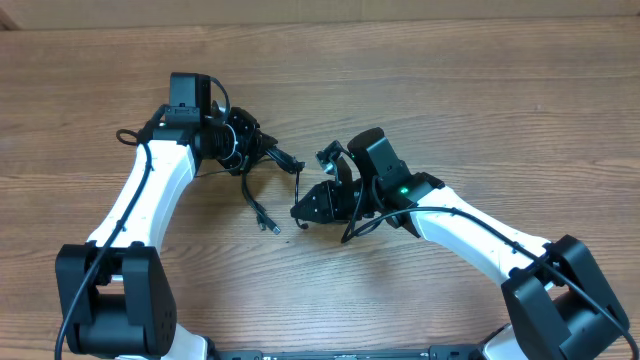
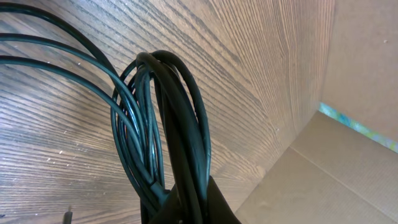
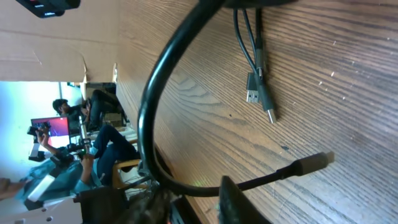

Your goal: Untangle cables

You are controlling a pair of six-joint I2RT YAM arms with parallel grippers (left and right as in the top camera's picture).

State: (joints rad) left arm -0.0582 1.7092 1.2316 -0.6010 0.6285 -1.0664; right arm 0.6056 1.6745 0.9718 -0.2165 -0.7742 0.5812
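Note:
The cables are thin black cords. A looped bundle of them (image 1: 252, 152) (image 2: 177, 118) sits at the table's left middle, and my left gripper (image 1: 238, 140) (image 2: 193, 208) is shut on it. Loose strands trail from the bundle to two small plugs (image 1: 267, 224) (image 3: 258, 87) lying on the wood. One thicker cable (image 1: 298, 180) (image 3: 149, 106) arcs over to my right gripper (image 1: 304, 207) (image 3: 199, 194), which is part open around it near its end. That cable's plug (image 3: 311, 163) sticks out past the fingers, just above the table.
A cardboard wall (image 1: 400, 8) (image 2: 354, 149) borders the table's far edge, close behind the left gripper. The arms' own thick black wires (image 1: 140, 190) run along the white links. People and a screen (image 3: 50, 130) show beyond the table edge in the right wrist view.

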